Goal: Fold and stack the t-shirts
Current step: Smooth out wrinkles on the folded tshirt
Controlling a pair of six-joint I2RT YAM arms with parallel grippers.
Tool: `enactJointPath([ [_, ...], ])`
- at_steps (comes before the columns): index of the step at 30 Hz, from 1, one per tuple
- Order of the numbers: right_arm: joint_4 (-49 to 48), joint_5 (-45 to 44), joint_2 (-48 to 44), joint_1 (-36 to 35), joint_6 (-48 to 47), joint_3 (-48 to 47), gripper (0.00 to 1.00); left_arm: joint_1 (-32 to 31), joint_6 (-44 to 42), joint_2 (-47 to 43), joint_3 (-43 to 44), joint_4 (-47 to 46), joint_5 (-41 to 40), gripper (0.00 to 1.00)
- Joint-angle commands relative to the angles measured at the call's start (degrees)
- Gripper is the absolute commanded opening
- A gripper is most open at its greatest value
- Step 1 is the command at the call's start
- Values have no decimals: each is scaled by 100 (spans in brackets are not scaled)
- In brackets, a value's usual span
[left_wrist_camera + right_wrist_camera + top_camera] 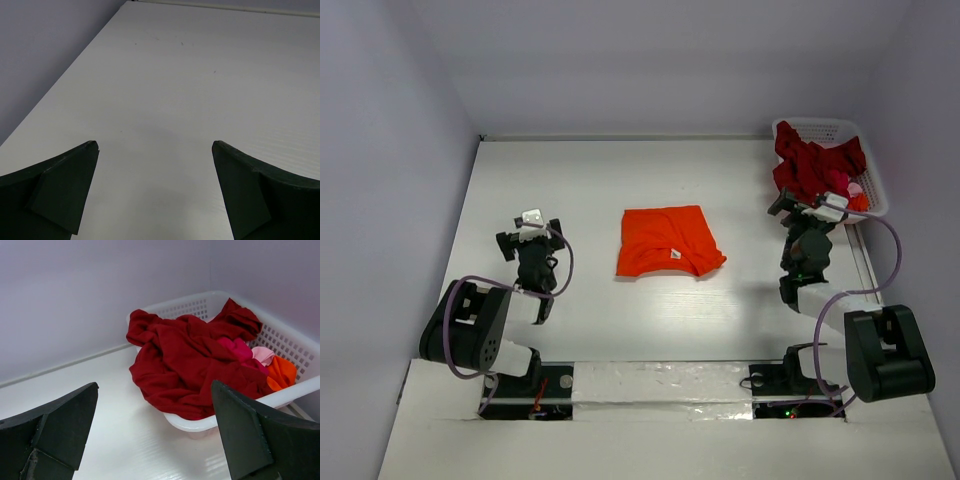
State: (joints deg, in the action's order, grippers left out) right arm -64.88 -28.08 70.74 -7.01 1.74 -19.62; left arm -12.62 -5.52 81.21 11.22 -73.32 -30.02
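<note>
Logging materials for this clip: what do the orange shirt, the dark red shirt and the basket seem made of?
Orange shirt: soft matte cloth, probably cotton knit; it lies limp, creased. Dark red shirt: similar matte cloth, crumpled and draped over the rim. Basket: white plastic, probably rigid, with moulded lattice walls.

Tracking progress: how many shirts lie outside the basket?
1: the orange shirt, folded at the table's middle. The rest are heaped in the basket at far right, dark red shirt on top; some may be hidden beneath.
</note>
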Motion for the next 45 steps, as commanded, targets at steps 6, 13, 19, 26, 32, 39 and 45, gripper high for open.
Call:
enactJointPath([
  [6, -1106, 125, -87, 50, 2, 318, 100, 41, 16, -114, -41, -1791, 5, 99],
  [13, -1309, 364, 353, 112, -77, 204, 100, 41, 16, -105, -15, -1756, 14, 99],
  [19, -1473, 320, 387, 112, -59, 248, 100, 41, 25, -114, 3, -1703, 22, 99],
  [26, -1422, 311, 362, 112, -60, 248, 100, 93, -133, -140, 46, -1590, 493, 99],
  [32, -1431, 320, 362, 112, -60, 248, 100, 769, 165, 35, 933, 113, 1997, 99],
  [39, -1440, 320, 362, 112, -60, 248, 100, 1051, 280, 35, 1040, 292, 2632, 99],
  [45, -1422, 311, 362, 112, -60, 248, 100, 1279, 349, 79, 1013, 133, 2922, 99],
])
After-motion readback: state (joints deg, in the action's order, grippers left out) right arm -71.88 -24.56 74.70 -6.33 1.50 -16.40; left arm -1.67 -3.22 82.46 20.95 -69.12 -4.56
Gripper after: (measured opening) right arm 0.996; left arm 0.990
